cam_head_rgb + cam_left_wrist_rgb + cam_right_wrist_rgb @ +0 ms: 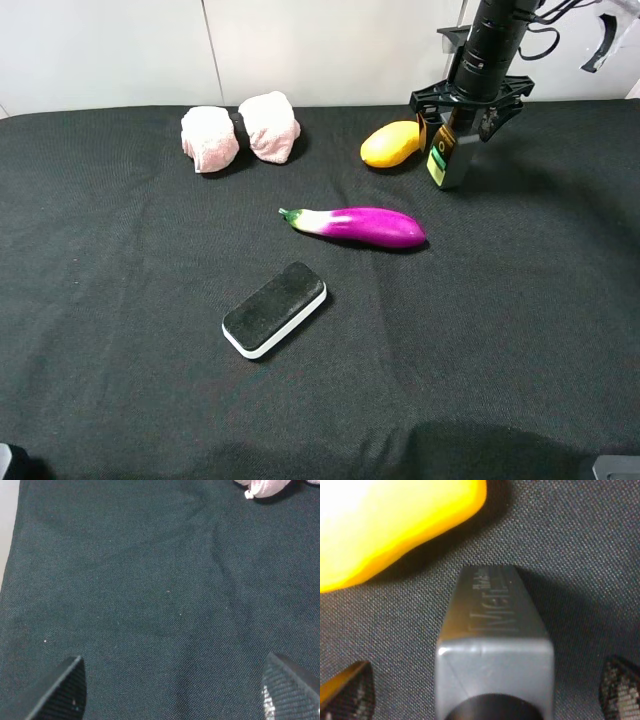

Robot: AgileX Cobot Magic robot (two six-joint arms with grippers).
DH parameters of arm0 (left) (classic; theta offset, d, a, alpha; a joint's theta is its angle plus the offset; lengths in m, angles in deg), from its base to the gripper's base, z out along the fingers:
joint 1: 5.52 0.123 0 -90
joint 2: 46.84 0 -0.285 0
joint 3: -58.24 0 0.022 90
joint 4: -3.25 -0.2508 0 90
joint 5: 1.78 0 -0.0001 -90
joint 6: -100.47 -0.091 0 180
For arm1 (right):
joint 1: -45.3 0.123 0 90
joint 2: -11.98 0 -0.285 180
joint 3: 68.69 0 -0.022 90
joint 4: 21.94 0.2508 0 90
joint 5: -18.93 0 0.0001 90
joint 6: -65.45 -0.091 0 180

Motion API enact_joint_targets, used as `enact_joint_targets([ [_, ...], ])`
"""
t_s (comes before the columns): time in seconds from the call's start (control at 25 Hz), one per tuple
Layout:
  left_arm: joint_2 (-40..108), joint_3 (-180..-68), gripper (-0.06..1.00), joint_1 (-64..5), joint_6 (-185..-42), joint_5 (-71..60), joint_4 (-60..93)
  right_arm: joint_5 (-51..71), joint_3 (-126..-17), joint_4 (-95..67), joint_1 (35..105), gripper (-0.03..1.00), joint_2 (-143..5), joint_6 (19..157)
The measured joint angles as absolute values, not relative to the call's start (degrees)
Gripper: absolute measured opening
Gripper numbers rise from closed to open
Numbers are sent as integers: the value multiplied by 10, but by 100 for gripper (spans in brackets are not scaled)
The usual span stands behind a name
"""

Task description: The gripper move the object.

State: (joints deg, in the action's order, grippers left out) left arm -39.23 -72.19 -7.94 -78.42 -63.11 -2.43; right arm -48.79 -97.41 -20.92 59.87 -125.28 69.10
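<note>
High view: your right gripper (458,128) hangs over the bottle (442,160), which stands at two o'clock on the cloth (150,300), with the yellow fruit (390,143) at its nine. Left wrist: your left gripper (175,690) is spread and empty. Right wrist: the fingers (350,692) clear both bottle sides, released, so it likely stands unaided.

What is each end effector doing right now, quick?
Left end effector: open, holding nothing.
Right end effector: open around the grey bottle, not gripping it.
</note>
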Motion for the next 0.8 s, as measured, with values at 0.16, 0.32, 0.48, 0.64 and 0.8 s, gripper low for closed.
enact_joint_targets([
  [0.16,-392,-722,71,-79,-784,-631,-24,-488,-974,-210,599,69,-1253,691],
  [0.32,-392,-722,71,-79,-784,-631,-24,-489,-974,-209,599,69,-1253,691],
  [0.48,-392,-722,71,-79,-784,-631,-24,-493,-974,-205,599,69,-1253,691],
  [0.64,-392,-722,71,-79,-784,-631,-24,-499,-974,-199,599,69,-1245,692],
  [0.8,-392,-722,71,-79,-784,-631,-24,-505,-980,-196,599,69,-1217,692],
])
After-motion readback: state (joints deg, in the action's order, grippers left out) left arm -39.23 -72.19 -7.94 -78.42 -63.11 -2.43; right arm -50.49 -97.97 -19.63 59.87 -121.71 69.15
